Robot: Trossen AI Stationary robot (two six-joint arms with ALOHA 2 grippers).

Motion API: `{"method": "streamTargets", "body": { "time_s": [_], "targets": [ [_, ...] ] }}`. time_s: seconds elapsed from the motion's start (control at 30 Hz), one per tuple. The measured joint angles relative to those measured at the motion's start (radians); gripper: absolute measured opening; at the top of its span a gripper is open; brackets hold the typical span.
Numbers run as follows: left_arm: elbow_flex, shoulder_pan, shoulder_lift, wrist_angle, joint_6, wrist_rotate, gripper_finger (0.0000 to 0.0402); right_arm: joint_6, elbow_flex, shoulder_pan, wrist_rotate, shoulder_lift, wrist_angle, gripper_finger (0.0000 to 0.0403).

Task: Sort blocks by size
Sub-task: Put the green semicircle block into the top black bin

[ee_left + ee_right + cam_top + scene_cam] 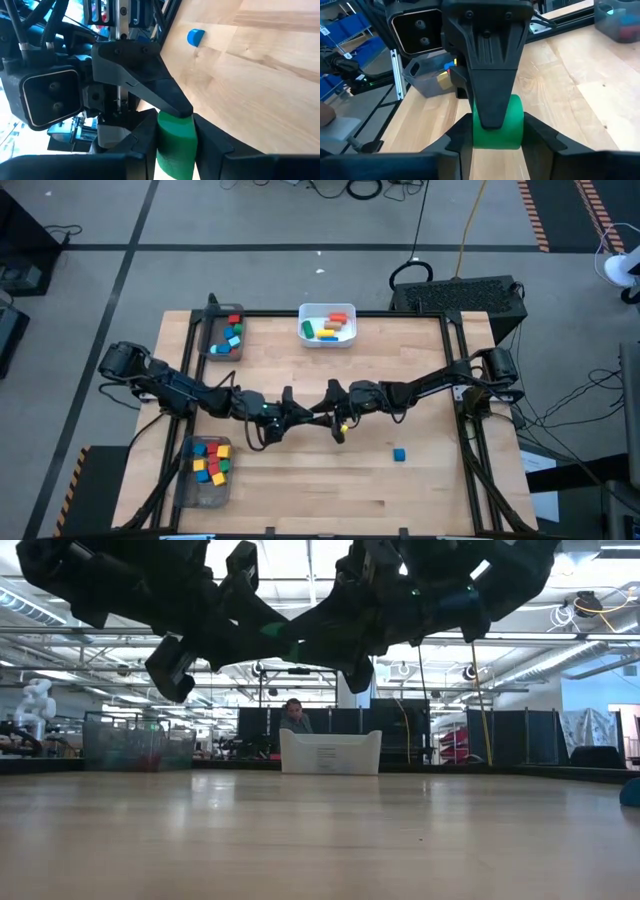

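Note:
Both arms meet above the middle of the table, held up off the wood. A green cylinder block (512, 125) sits between them, with my right gripper (495, 142) shut on it and my left gripper (175, 150) shut on it from the other side. In the high view the left gripper (300, 413) and the right gripper (335, 412) hide the block. A lone blue block (399, 453) lies on the table toward the near right. My left gripper pinches the green block's sides (176, 137) between its two fingers, coming roughly level from the table's left. The block is lifted clear of the table. One right finger (150, 85) rests against its far end. My right gripper pinches the green block (516, 131) between its two fingers, coming roughly level from the table's right. One left finger (490, 85) lies across the block's facing side and hides part of it. The block hangs clear of the wood.
A white bin (327, 326) with several blocks stands at the far middle. A clear grey tray (225, 335) with blocks is at the far left, another (205, 470) at the near left. Bare wood lies in front of and to the right of the grippers.

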State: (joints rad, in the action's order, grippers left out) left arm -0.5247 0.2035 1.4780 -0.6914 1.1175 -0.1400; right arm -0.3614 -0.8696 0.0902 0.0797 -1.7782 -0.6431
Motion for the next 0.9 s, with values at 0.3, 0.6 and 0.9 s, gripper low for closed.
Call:
{"method": "streamTargets", "body": {
  "time_s": [0.3, 0.6, 0.9],
  "targets": [
    [-0.001, 0.001, -0.007, -0.023, -0.056, -0.096, 0.0096, 0.021, 0.000, -0.006, -0.017, 0.020, -0.030, 0.0180],
    [0.002, -0.021, -0.123, 0.025, -0.167, -0.303, 0.0095, 0.031, -0.002, 0.002, -0.242, 0.192, 0.313, 0.0209],
    [0.005, -0.189, -0.296, 0.267, -0.400, -0.336, 0.0095, -0.051, -0.002, 0.072, -0.520, 0.312, 0.615, 0.0210]
  ]
}}
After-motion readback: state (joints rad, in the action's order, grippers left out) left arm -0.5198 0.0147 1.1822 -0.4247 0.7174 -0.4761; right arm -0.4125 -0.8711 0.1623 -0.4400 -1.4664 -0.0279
